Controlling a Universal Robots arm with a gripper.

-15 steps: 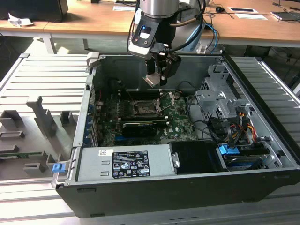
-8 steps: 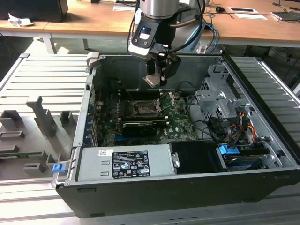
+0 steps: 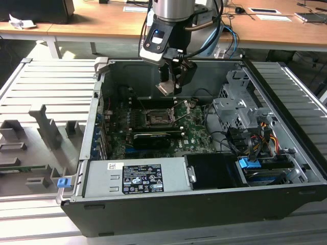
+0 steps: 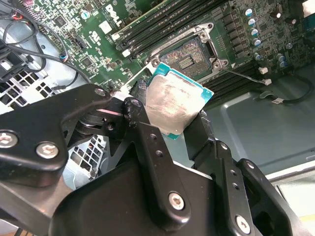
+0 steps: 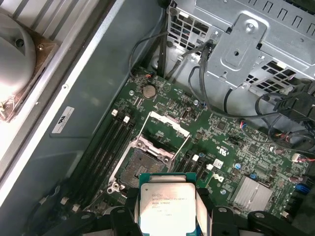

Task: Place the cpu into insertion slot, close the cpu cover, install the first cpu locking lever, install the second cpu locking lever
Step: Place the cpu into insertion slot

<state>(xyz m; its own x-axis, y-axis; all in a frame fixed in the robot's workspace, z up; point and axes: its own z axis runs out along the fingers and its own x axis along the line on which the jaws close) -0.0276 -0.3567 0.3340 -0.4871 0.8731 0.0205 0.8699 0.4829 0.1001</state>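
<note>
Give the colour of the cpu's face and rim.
The cpu has a silver-grey face with a teal-green rim, clearest in the second wrist view.

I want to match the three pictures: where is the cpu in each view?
Exterior view: cpu held in the gripper, above the insertion slot.
Second wrist view: gripped cpu, insertion slot just beyond it.
First wrist view: gripped cpu, insertion slot just beyond it.
Shared landmark: the insertion slot.
</note>
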